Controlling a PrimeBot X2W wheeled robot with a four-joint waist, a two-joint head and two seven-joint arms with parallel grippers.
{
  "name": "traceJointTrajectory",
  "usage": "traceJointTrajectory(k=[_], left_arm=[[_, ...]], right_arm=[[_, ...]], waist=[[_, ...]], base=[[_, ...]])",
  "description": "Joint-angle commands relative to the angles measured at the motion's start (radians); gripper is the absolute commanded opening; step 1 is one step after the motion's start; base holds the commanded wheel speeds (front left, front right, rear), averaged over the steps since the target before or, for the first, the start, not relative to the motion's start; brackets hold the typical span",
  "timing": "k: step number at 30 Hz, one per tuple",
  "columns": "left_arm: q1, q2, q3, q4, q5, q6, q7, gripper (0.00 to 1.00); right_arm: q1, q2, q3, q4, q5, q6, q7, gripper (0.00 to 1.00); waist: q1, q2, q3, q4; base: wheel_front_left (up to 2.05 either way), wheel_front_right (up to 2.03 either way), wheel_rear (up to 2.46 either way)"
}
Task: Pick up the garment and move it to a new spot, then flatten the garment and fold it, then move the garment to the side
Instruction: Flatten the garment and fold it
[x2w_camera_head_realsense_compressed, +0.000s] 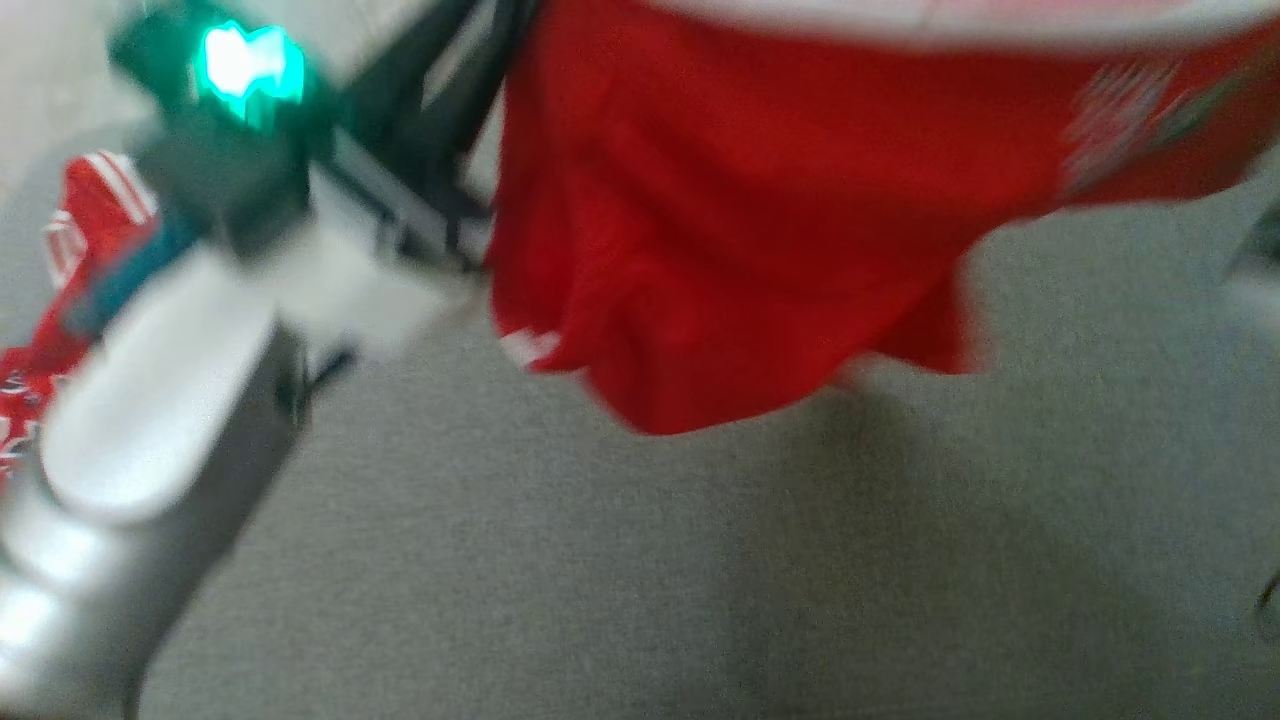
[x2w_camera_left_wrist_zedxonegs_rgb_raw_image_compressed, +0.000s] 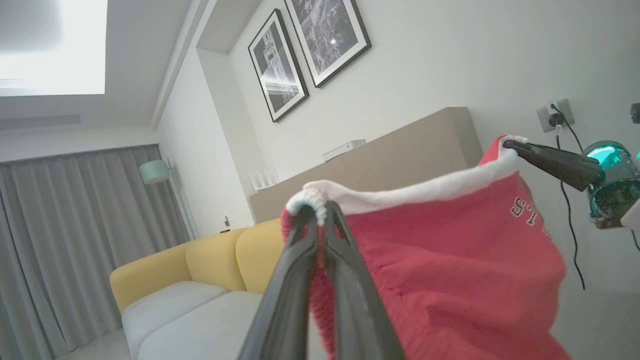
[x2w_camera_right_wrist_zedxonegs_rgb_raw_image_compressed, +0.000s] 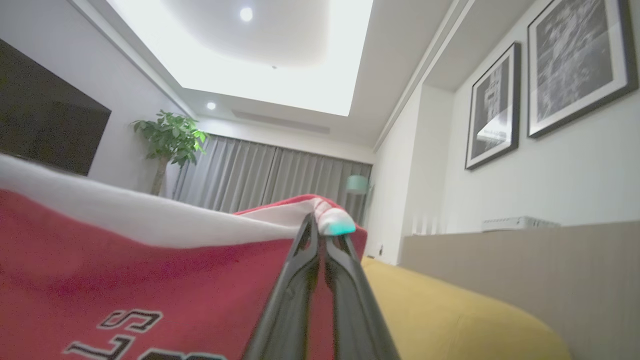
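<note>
A red garment (x2w_camera_head_realsense_compressed: 760, 230) with a white waistband and white lettering hangs in the air above the grey surface (x2w_camera_head_realsense_compressed: 700, 560), stretched between both grippers. In the blurred head view my left gripper (x2w_camera_head_realsense_compressed: 480, 60) reaches up to its left edge. My left gripper (x2w_camera_left_wrist_zedxonegs_rgb_raw_image_compressed: 320, 210) is shut on one end of the white waistband of the garment (x2w_camera_left_wrist_zedxonegs_rgb_raw_image_compressed: 440, 270). The right gripper (x2w_camera_left_wrist_zedxonegs_rgb_raw_image_compressed: 510, 145) pinches the other end there. In the right wrist view my right gripper (x2w_camera_right_wrist_zedxonegs_rgb_raw_image_compressed: 317, 225) is shut on the band's corner, with the garment (x2w_camera_right_wrist_zedxonegs_rgb_raw_image_compressed: 125, 270) spreading to the left.
Another red and white garment (x2w_camera_head_realsense_compressed: 90, 230) lies crumpled at the left behind my left forearm (x2w_camera_head_realsense_compressed: 150, 400). A yellow and grey sofa (x2w_camera_left_wrist_zedxonegs_rgb_raw_image_compressed: 220, 255) stands beyond. A wooden ledge (x2w_camera_left_wrist_zedxonegs_rgb_raw_image_compressed: 400, 155) runs along the wall, with a socket and cable (x2w_camera_left_wrist_zedxonegs_rgb_raw_image_compressed: 555, 115).
</note>
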Motion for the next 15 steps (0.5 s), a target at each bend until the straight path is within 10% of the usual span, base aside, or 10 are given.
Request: traceJointTrajectory(k=[1, 15], left_arm=[[-0.109, 0.024, 0.027, -0.004, -0.021, -0.003, 0.022, 0.0], [-0.659, -0.093, -0.154, 0.422, -0.072, -0.007, -0.144, 0.0]], right_arm=[[-0.093, -0.04, 0.01, 0.009, 0.013, -0.001, -0.005, 0.0], [-0.564, -0.177, -0.021, 0.195, -0.017, -0.001, -0.005, 0.0]], waist=[[0.0002, 0.0, 0.06, -0.029], [0.0002, 0.0, 0.294, -0.106]], base=[[0.0, 0.0, 0.0], [0.0, 0.0, 0.0]])
